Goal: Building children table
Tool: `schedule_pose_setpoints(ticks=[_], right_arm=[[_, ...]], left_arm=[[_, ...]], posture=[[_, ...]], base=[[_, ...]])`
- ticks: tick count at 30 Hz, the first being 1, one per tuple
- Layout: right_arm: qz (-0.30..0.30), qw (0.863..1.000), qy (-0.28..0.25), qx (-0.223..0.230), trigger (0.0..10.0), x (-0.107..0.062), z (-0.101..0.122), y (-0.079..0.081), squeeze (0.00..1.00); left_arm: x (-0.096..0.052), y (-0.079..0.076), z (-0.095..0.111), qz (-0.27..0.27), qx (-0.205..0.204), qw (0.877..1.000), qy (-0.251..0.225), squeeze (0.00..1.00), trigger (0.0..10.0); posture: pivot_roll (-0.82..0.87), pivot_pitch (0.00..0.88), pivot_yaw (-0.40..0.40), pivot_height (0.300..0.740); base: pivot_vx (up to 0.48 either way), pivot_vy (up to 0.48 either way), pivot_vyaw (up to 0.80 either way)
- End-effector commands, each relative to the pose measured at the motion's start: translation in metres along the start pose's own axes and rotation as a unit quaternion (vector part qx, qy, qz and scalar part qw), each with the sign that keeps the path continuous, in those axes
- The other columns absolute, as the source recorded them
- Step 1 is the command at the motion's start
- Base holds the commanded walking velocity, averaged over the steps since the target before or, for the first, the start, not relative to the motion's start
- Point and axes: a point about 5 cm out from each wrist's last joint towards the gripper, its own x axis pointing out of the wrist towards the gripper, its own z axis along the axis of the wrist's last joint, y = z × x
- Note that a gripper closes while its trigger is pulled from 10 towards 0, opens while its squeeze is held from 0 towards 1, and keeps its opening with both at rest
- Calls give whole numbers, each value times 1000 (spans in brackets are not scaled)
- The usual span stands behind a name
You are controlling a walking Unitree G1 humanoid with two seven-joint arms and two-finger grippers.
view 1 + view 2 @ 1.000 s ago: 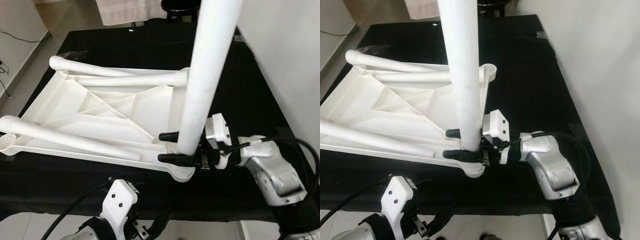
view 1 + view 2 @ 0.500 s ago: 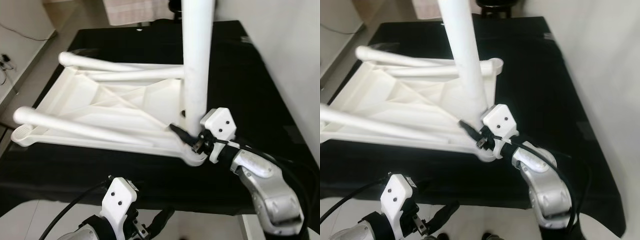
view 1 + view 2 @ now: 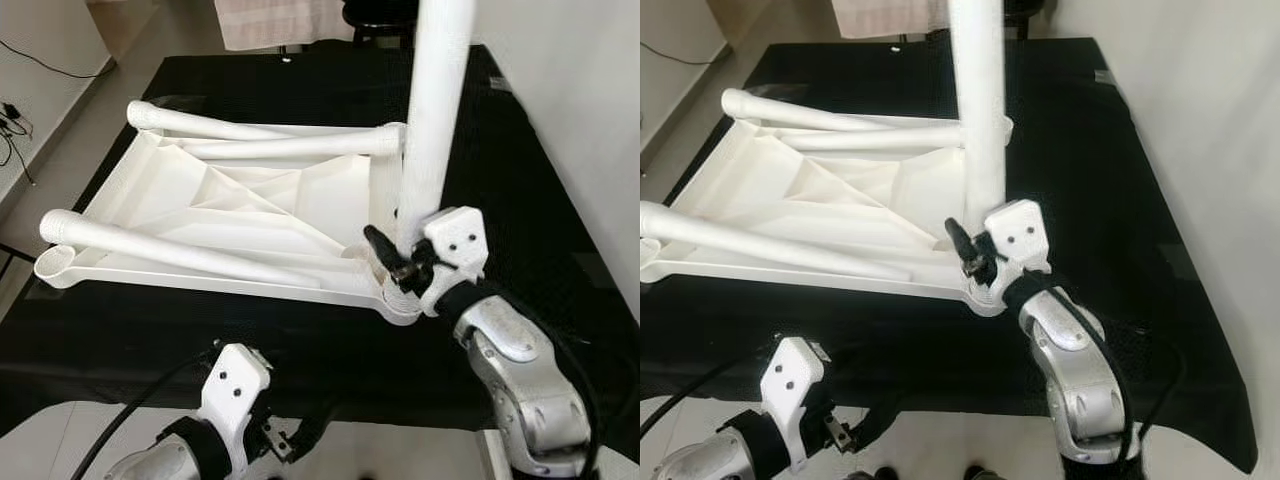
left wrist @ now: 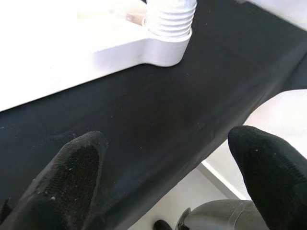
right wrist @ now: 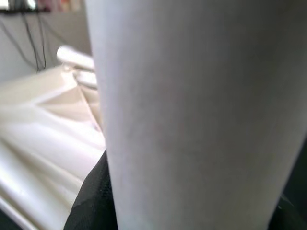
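The white children's table top (image 3: 200, 200) lies upside down on a black-covered table (image 3: 500, 150). Three white legs (image 3: 180, 255) lie across its underside. A further white leg (image 3: 430, 120) stands upright in the near right corner socket (image 3: 400, 305). My right gripper (image 3: 392, 262) is shut on this leg just above the socket, with the arm coming in from the near side. In the right wrist view the leg (image 5: 192, 115) is pressed close between the black fingers. My left gripper (image 4: 168, 141) is open, low at the table's near edge, looking at the leg's threaded end (image 4: 170, 19).
A white wall (image 3: 590, 100) runs close along the table's right side. Pale floor (image 3: 60, 90) with a cable lies to the left. A dark stool and some cloth (image 3: 270, 20) stand beyond the far edge. Bare black cloth surrounds the table top.
My right wrist has swung round the foot of the upright leg, from its right side to the near side, keeping its grip. The leg stays in the corner socket. The camera has shifted.
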Motion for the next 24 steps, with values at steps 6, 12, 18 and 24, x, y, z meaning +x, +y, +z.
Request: schedule_pose_setpoints(ticks=[6,12,18,24], right_arm=[[18,994,70,77,10000,-2,-35,-12,0],[151,988,29,-29,10000,-7,-24,-1,0],[248,965,11,-85,10000,-8,-16,6,0],[325,934,28,-145,10000,-3,-15,4,0]], left_arm=[[-1,3,-3,12,1,1000,3,0,10000],[-1,3,-3,10,0,1000,3,0,10000],[-1,3,-3,10,1,1000,2,0,10000],[0,3,-3,10,2,1000,2,0,10000]], posture=[[-44,265,31,740],[-40,269,34,740],[-35,277,34,740],[-33,282,31,740]], base=[[0,0,0],[0,0,0],[0,0,0],[0,0,0]])
